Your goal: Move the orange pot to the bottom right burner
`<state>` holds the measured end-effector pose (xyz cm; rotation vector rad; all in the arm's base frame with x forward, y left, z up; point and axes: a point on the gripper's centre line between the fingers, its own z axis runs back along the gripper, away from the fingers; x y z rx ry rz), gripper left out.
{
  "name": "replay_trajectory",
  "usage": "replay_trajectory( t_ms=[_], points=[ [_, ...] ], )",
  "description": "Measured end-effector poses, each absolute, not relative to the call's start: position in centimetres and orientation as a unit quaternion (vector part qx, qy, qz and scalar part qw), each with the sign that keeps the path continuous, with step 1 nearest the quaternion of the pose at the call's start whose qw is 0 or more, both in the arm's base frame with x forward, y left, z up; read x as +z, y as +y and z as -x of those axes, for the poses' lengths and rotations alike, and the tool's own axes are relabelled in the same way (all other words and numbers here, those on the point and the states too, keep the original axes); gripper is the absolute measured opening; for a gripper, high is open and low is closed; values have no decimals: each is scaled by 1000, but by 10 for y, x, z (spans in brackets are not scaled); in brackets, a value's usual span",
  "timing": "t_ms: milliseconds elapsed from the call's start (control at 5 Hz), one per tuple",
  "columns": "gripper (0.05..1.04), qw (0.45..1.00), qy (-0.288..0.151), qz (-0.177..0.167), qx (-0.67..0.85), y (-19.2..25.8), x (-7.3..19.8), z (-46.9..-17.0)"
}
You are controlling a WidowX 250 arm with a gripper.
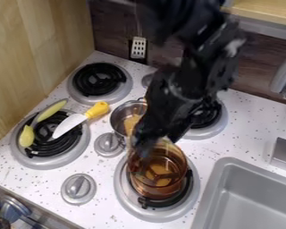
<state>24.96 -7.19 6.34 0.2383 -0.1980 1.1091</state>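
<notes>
My gripper (149, 139) is low over the back left rim of the orange pot (158, 176). Whether it holds the rim is hard to make out. The pot is see-through amber glass and stands upright over the bottom right burner (130, 202), whose black coil shows through and around its base. The burner's silver ring surrounds the pot on the left, front and right.
A steel pot (119, 121) stands just behind, partly covered by the arm. A yellow-handled knife (71, 125) and a yellow-green utensil (50, 110) lie across the front left burner (29, 159). Knobs (78, 188) sit between the burners; a grey sink (253, 197) is at right.
</notes>
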Motion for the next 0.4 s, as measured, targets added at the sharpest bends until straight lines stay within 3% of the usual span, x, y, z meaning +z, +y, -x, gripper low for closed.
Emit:
replay_trajectory(
  t_ms=[400],
  points=[
    [999,860,-171,-72,476,-24,66,-281]
  ],
)
